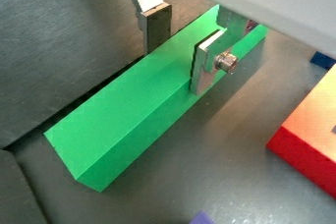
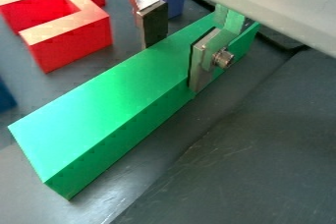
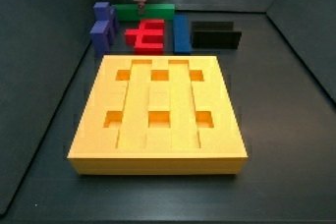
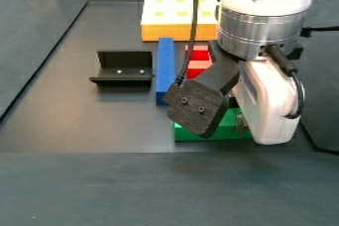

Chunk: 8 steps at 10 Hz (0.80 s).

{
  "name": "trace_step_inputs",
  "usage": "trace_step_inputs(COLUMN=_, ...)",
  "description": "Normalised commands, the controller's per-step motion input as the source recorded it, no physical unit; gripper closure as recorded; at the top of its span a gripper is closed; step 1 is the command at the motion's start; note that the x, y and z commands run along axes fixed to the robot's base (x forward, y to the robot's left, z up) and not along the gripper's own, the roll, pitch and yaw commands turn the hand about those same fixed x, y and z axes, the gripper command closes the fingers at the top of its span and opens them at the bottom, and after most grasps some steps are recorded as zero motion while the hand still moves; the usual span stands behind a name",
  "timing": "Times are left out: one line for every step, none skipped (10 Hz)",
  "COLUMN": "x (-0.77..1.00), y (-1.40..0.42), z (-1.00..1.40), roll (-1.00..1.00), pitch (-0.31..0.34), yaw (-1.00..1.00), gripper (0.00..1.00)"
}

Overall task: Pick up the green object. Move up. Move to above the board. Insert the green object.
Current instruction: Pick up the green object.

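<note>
The green object (image 1: 125, 120) lies flat on the dark floor, a long matte bar that fills both wrist views (image 2: 112, 120). My gripper (image 1: 182, 66) is closed and down astride it near one end. One finger (image 1: 207, 63) stands against one long side. The other finger (image 1: 156, 24) stands against the opposite side. In a side view the green object (image 3: 145, 12) lies at the far end behind the red block, beyond the yellow-orange board (image 3: 160, 147). In the other side view only a strip of the green object (image 4: 223, 129) shows under the hand.
A red stepped block (image 3: 148, 34) sits between the green bar and the board, flanked by blue blocks (image 3: 101, 27) (image 3: 183, 31). The dark fixture (image 3: 215, 34) stands to their right. The red block (image 2: 59, 17) lies close beside the bar. Dark walls ring the floor.
</note>
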Motion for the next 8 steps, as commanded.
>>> trace_step_inputs(x=0.0, y=0.0, z=0.0, roll=0.0, pitch=0.0, yaw=0.0, gripper=1.0)
trace_step_inputs(x=0.0, y=0.0, z=0.0, roll=0.0, pitch=0.0, yaw=0.0, gripper=1.0)
trace_step_inputs(x=0.0, y=0.0, z=0.0, roll=0.0, pitch=0.0, yaw=0.0, gripper=1.0)
trace_step_inputs(x=0.0, y=0.0, z=0.0, roll=0.0, pitch=0.0, yaw=0.0, gripper=1.0)
trace_step_inputs(x=0.0, y=0.0, z=0.0, roll=0.0, pitch=0.0, yaw=0.0, gripper=1.0)
trace_step_inputs(x=0.0, y=0.0, z=0.0, roll=0.0, pitch=0.0, yaw=0.0, gripper=1.0)
trace_step_inputs(x=0.0, y=0.0, z=0.0, roll=0.0, pitch=0.0, yaw=0.0, gripper=1.0)
trace_step_inputs(x=0.0, y=0.0, z=0.0, roll=0.0, pitch=0.0, yaw=0.0, gripper=1.0)
